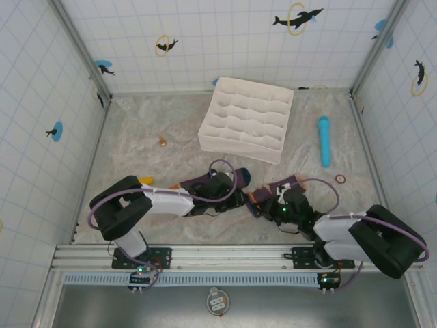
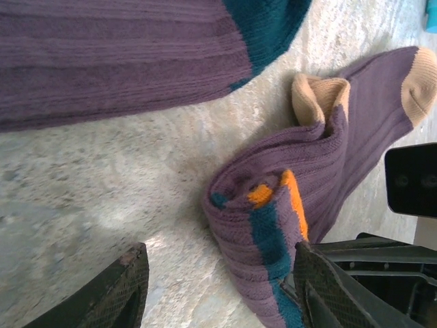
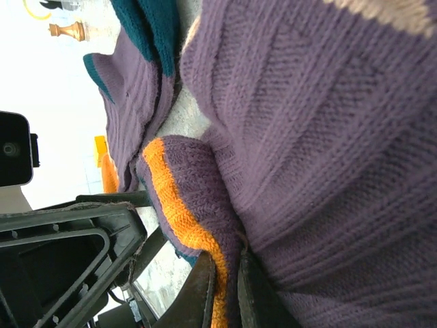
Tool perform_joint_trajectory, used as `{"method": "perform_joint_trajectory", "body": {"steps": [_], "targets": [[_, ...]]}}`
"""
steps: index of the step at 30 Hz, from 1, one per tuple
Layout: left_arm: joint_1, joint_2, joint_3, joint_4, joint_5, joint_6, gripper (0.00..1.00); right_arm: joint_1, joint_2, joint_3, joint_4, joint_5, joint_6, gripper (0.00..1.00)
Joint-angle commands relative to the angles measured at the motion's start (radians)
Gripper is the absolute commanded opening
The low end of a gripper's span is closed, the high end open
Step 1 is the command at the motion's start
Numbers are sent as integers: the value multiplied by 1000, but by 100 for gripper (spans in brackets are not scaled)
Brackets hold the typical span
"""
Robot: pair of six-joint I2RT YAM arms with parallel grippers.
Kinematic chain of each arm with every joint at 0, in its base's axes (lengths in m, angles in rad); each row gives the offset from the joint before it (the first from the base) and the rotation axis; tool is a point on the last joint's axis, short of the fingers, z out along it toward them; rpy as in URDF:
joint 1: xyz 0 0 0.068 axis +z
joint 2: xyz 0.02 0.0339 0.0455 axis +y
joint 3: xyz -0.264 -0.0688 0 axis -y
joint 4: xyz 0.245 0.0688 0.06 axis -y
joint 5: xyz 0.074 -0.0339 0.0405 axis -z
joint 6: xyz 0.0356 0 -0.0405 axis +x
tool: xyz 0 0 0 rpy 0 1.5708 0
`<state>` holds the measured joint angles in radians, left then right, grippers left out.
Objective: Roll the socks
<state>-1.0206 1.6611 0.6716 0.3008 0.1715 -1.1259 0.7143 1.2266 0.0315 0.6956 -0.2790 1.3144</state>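
Observation:
Two purple ribbed socks lie at the table's near middle. The sock with the dark teal heel (image 2: 270,24) stretches flat across the far side, with its orange cuff seen past the fabric (image 3: 108,174). The tan-heeled sock (image 2: 369,116) has its orange-and-teal striped cuff (image 2: 270,232) curled into a short roll. My left gripper (image 2: 218,290) is open, its fingers wide apart, with the roll lying against the right finger (image 2: 328,287). My right gripper (image 3: 229,294) is shut on the cuff's orange stripe (image 3: 181,219). From above, both grippers (image 1: 239,197) (image 1: 263,203) meet over the socks (image 1: 283,186).
A white divided organiser box (image 1: 247,119) stands at the back centre. A light blue cylinder (image 1: 323,140) lies to its right, with a small red ring (image 1: 340,179) nearer me. A wooden chess piece (image 1: 163,141) stands at the left. Tiled walls enclose the table.

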Motion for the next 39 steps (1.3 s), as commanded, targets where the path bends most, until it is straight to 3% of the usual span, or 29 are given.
{"method": "perform_joint_trajectory", "body": {"steps": [1,12,16,21,23,28,33,39], "targets": [[-9,33,25,47,8,15,57,-14,6,-189,-112,13,19,0],[-30,116,16,124,-19,-61,43,-24,-2,-215,-95,12,29,0],[-33,119,8,107,-55,-93,31,-25,-22,-202,-143,23,10,1],[-32,100,87,-99,-117,-45,6,-15,-111,-100,-343,61,-124,31],[-32,97,121,-170,-125,-23,0,-9,-154,-55,-416,76,-184,38],[-24,83,171,-282,-126,-14,0,26,-255,44,-487,77,-339,54],[-7,59,186,-361,-119,-20,0,145,-323,173,-637,229,-514,59],[19,39,187,-413,-81,-22,0,400,-285,314,-778,600,-735,61]]}}
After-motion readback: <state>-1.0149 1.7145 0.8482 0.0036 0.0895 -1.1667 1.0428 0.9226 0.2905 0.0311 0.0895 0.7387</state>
